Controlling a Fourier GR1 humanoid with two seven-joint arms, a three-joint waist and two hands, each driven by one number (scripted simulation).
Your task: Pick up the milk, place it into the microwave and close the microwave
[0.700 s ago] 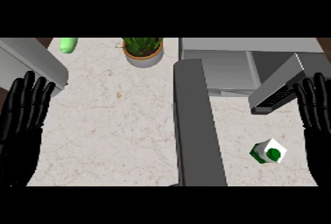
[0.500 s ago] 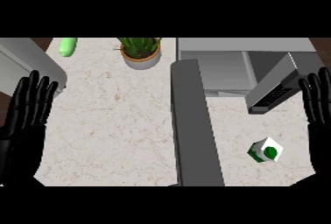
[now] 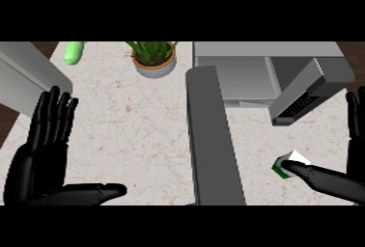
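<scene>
Pale marbled counter (image 3: 135,135) — potted plant (image 3: 152,58) at its far edge, brown floor (image 3: 354,50) beyond.

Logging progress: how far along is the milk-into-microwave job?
Done: nothing beyond the microwave door standing open. In hand: the right hand, open, thumb at the milk carton, which sits ungrasped on the counter. Left: grasp it, put it inside, shut the door. The left hand rests open at left.

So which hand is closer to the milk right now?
Right. The right hand is just lower right of the milk, its thumb overlapping it; the left hand sits open far to the milk's left.
</scene>
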